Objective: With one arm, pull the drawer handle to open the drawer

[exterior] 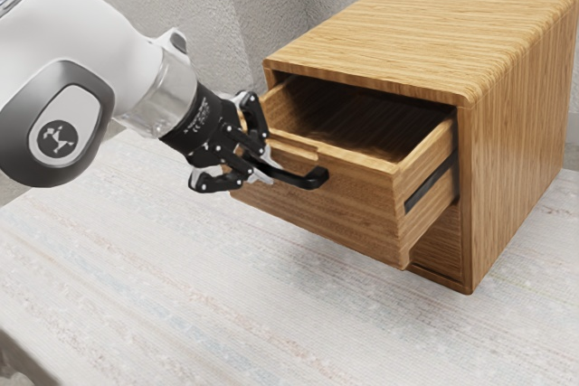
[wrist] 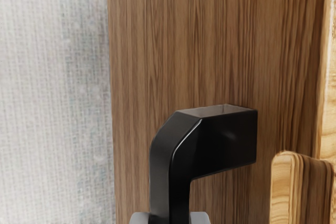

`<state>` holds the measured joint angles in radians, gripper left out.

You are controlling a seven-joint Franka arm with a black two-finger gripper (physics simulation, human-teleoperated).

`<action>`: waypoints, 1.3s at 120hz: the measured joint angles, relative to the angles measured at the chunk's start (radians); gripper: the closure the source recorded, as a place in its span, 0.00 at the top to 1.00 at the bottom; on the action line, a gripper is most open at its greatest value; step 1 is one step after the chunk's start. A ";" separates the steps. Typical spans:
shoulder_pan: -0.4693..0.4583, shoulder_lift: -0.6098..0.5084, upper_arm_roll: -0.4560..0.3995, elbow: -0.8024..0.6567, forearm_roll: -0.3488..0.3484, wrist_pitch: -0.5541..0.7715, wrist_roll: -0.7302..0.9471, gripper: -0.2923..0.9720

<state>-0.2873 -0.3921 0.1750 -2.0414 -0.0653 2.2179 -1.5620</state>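
Observation:
A wooden cabinet (exterior: 507, 124) stands on the table at the exterior view's right. Its upper drawer (exterior: 362, 201) is pulled well out of the body, and its hollow inside shows. A black bar handle (exterior: 303, 176) runs across the drawer front. My black gripper (exterior: 237, 162) is at the handle's end nearest the arm, shut on it with one finger above and one below. In the wrist view the handle's bent end (wrist: 202, 148) juts from the drawer front (wrist: 210, 45), just ahead of my hand.
The pale grey table (exterior: 181, 296) stretches in front of the cabinet and under the drawer. A grey wall rises behind the cabinet. In the wrist view the table (wrist: 52, 103) lies beside the drawer front, and a lighter wooden edge (wrist: 302, 187) shows near the handle.

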 joint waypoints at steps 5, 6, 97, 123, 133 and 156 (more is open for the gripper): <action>0.000 -0.011 -0.001 -0.010 0.000 0.000 0.000 0.22; 0.000 -0.013 -0.001 -0.012 0.000 0.000 0.000 0.22; 0.013 -0.213 -0.033 -0.183 0.002 -0.001 -0.007 0.23; 0.017 -0.248 -0.047 -0.204 0.002 -0.004 -0.008 0.24; 0.035 -0.258 -0.061 -0.194 0.001 -0.006 -0.008 0.32; 0.103 -0.295 -0.103 -0.058 0.003 -0.069 -0.007 0.59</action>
<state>-0.1847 -0.6874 0.0724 -2.0990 -0.0623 2.1487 -1.5692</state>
